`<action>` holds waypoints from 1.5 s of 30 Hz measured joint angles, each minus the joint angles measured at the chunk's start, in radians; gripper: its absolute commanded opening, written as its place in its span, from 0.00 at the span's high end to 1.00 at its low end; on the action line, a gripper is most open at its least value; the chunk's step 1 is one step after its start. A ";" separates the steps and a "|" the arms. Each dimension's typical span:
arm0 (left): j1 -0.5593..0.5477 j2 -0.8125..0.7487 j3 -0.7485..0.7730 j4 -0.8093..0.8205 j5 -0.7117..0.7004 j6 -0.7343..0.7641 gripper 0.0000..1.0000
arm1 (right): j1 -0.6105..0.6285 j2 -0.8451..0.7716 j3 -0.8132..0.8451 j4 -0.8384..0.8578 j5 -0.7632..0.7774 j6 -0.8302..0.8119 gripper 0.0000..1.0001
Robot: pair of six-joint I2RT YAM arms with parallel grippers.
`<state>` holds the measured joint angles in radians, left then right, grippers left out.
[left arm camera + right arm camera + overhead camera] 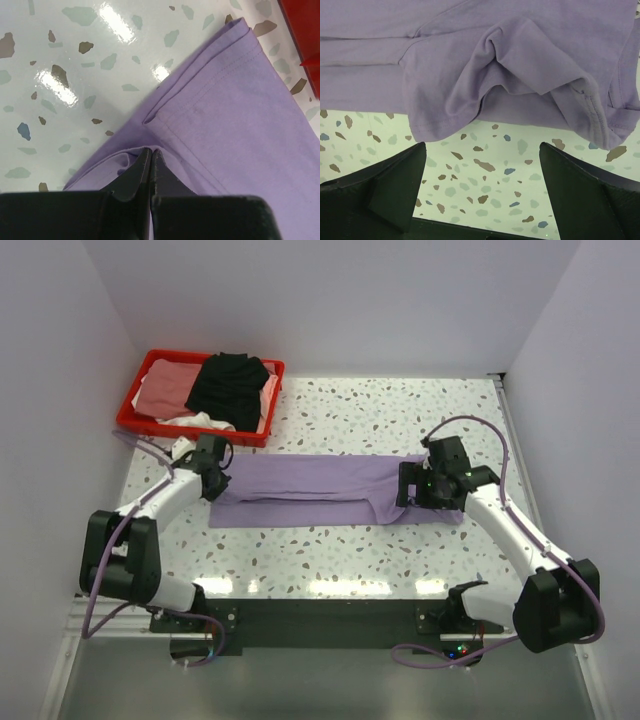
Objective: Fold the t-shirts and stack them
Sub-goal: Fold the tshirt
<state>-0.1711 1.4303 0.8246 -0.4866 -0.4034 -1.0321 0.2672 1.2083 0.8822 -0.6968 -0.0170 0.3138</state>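
Speckled white tabletop (380, 410), lavender cloth t-shirt (300, 490): left gripper (150, 155) closed at its end, right gripper (482, 145) gaping, so grab the rumpled corner (520, 75) fully.

left gripper (213, 468) pinched tight, elbow bent, near the left edge of the table (380, 420); right gripper (408, 486) jaws spread wide, wrist angled inward.

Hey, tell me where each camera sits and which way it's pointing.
Top external: above and behind the arm bases, looking down on the table, lavender t-shirt and red tray; left arm and right arm show.
Left wrist: on the left arm, looking down past the shut left gripper at the shirt's edge.
Right wrist: on the right arm, looking down through the open right gripper at the shirt's bunched end.
All three share the shirt.
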 measured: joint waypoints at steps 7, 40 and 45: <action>0.010 0.087 0.040 0.000 0.010 -0.008 1.00 | 0.000 0.002 0.000 0.003 -0.033 -0.007 0.01; 0.047 -0.286 -0.027 -0.039 -0.048 -0.001 0.00 | 0.000 0.364 0.138 0.188 0.031 0.120 0.89; 0.047 -0.288 -0.069 -0.039 -0.022 0.008 0.00 | 0.000 0.485 0.254 0.182 0.039 0.110 0.73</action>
<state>-0.1242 1.1423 0.7559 -0.5251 -0.4252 -1.0241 0.2672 1.6936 1.1358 -0.5144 0.0223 0.4236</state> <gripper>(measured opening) 0.997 0.193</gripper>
